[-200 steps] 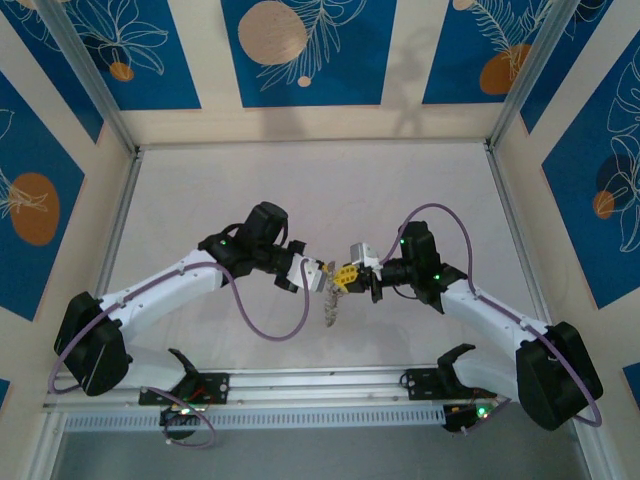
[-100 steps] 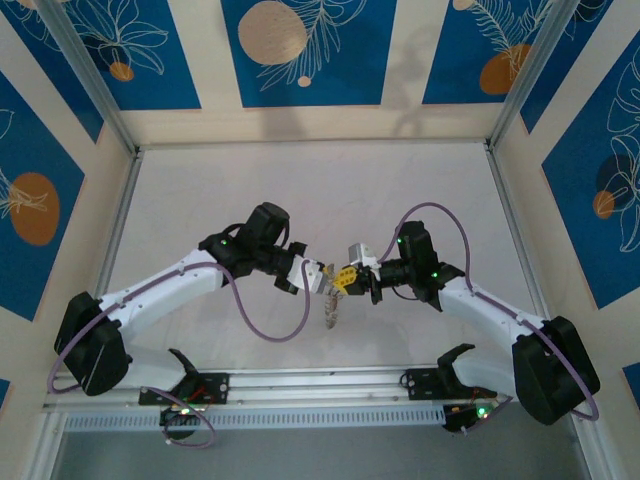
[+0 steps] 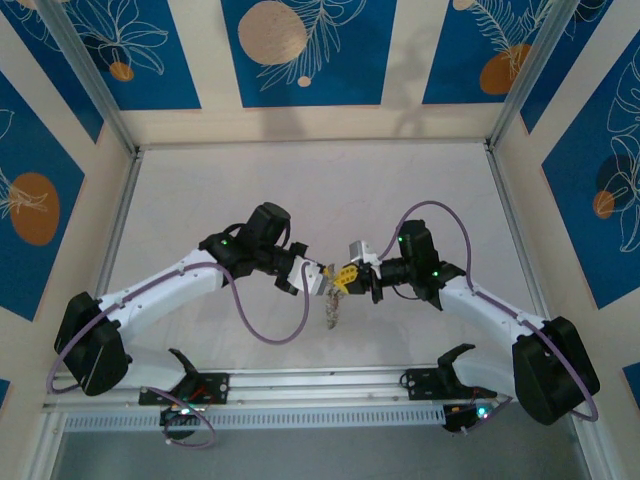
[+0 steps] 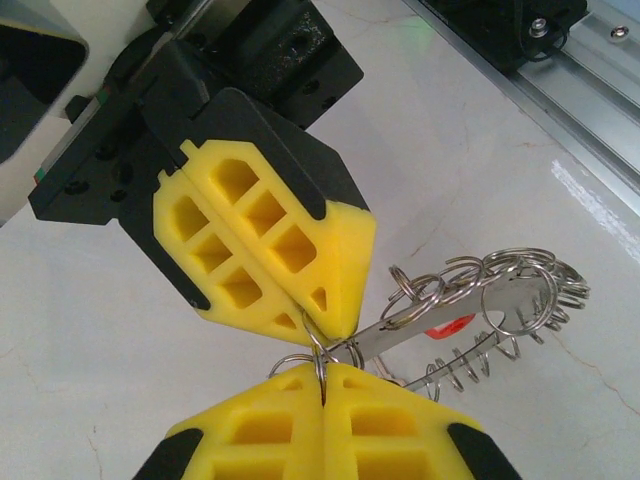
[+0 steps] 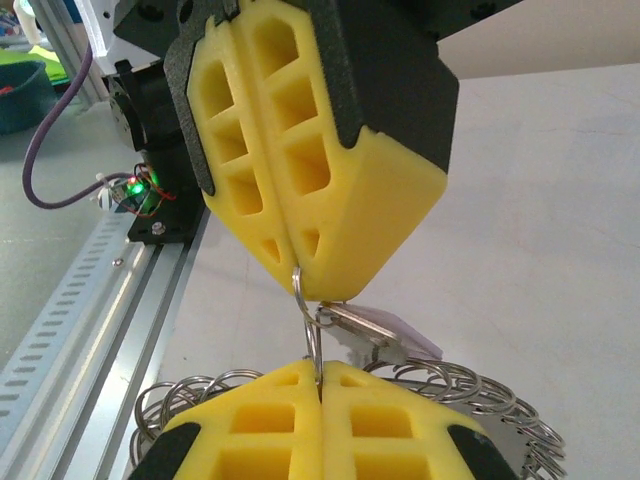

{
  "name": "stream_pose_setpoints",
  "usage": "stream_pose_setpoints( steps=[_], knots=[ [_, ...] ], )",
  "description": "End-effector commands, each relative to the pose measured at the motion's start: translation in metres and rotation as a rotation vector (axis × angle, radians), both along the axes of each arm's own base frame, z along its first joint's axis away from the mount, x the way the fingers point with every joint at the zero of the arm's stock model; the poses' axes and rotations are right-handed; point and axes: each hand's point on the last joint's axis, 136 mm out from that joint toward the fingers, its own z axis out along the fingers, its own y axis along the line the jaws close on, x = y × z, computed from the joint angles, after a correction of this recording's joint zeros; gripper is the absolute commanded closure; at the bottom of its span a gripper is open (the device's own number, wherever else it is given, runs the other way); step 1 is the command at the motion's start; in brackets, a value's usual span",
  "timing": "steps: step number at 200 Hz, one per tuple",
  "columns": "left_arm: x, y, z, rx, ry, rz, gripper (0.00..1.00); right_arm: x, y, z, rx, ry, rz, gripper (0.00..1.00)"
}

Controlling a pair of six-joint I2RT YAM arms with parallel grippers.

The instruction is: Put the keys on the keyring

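While the white left arm (image 3: 170, 283) and white right arm (image 3: 490, 309) bend inward and meet tip to tip over the pale marbled surface (image 3: 300, 190), the left jaws and right jaws are each pinched shut on one thin loop of the wide flat grey metal keyring (image 4: 512, 292) (its small red tag (image 4: 448, 325) showing), which dangles beneath them. Around the enclosure stand blue leaf-patterned wall panels (image 3: 300, 50).

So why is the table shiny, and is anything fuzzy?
Left wrist view: light bounces off the table as a white streak near the keyring. Right wrist view: the small ring is sharp, the rail behind looks fuzzy. Top external view: even light, but the keyring is too tiny to look crisp.
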Motion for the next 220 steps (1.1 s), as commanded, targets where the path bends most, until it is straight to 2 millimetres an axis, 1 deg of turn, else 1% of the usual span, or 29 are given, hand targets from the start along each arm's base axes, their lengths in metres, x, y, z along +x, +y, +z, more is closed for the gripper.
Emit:
stream_pose_setpoints(
  steps=[1,44,89,113,135,150,157,188,220],
  knots=[
    [-0.021,-0.002,-0.008,0.025,0.054,-0.083,1.00,0.008,-0.001,0.027,0.070,-0.067,-0.009,1.00],
    [-0.022,-0.002,-0.010,0.035,0.060,-0.087,1.00,0.007,-0.003,0.030,0.075,-0.074,-0.011,1.00],
    [-0.024,-0.004,-0.011,0.030,0.057,-0.086,1.00,0.013,-0.002,0.029,0.083,-0.063,-0.042,1.00],
    [-0.021,-0.006,-0.011,0.013,0.077,-0.048,1.00,0.019,-0.003,0.029,0.091,-0.059,-0.076,1.00],
    [-0.014,-0.009,-0.010,-0.003,0.115,0.023,1.00,0.022,-0.004,0.030,0.104,-0.058,-0.103,1.00],
    [-0.011,-0.010,-0.009,-0.023,0.137,0.062,0.94,0.022,-0.005,0.031,0.111,-0.059,-0.110,1.00],
    [-0.010,-0.011,-0.008,-0.034,0.146,0.073,0.93,0.022,-0.005,0.030,0.113,-0.058,-0.114,1.00],
    [-0.009,-0.012,-0.002,-0.086,0.178,0.116,0.89,0.022,-0.006,0.028,0.122,-0.063,-0.133,1.00],
    [-0.006,-0.010,0.002,-0.123,0.213,0.150,0.87,0.020,-0.007,0.027,0.126,-0.070,-0.142,1.00]
  ],
)
